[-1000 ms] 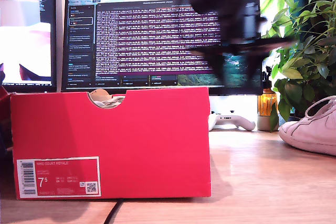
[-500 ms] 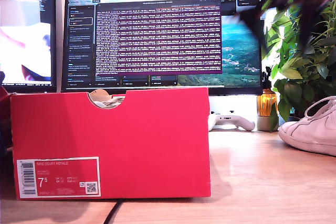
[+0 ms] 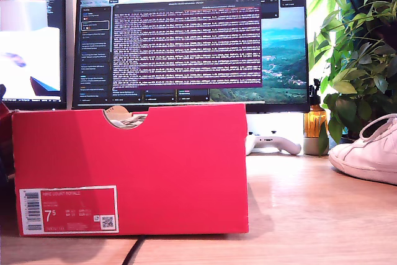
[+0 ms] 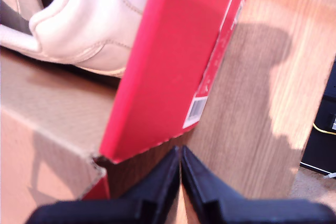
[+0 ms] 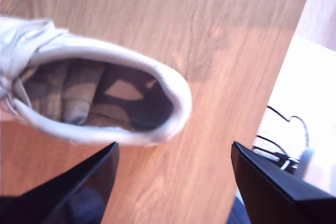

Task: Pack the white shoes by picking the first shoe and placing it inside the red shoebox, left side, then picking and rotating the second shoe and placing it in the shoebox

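One white shoe (image 4: pixel 79 19) is seen lying inside the red shoebox (image 3: pixel 130 169), heel against the labelled end wall, so the first placement is judged done and the second pick is in hand. My first gripper (image 4: pixel 180 174) is held above the box's corner with jaws pressed together and empty, while my second gripper (image 5: pixel 173 177) is spread wide above the heel of the second shoe (image 5: pixel 89 98), which rests on the wooden table (image 5: pixel 210 51) well apart from the box. The next move is judged to call for a descent onto the heel collar, a firm closure, then a rotation before lowering beside the first shoe.
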Controlling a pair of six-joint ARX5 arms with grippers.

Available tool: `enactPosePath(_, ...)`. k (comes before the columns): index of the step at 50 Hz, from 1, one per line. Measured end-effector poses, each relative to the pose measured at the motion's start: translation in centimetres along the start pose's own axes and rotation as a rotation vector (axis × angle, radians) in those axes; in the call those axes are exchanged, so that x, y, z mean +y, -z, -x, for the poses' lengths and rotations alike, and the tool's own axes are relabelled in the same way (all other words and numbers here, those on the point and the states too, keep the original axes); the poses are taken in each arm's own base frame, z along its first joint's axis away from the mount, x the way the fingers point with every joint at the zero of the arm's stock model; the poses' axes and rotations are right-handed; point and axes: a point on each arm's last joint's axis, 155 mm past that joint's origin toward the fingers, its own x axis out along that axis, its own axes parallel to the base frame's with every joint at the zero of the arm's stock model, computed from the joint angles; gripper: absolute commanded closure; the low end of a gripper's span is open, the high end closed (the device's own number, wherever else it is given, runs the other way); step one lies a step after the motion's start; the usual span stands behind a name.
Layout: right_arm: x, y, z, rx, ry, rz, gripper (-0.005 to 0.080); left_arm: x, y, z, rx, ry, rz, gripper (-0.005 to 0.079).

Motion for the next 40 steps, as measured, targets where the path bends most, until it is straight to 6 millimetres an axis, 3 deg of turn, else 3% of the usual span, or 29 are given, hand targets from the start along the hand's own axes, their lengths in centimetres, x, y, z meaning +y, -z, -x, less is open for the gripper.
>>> enactPosePath(12, -0.1, -0.6, 0.2, -0.032, -0.008, -0.022, 0.0137, -0.1, 0.0, 0.0, -0.002, 0.003, 0.000, 0.0761)
enactPosePath(22, 1.0, -0.9, -0.2, -0.049, -0.048, -0.070, 0.0148, -0.1, 0.0, 0.0, -0.003, 0.004, 0.000, 0.0762)
enactPosePath(40, -0.2, 0.3, -4.3, 0.016, -0.006, -0.138, 0.0151, -0.1, -0.1, 0.0, -0.003, 0.004, 0.000, 0.0761)
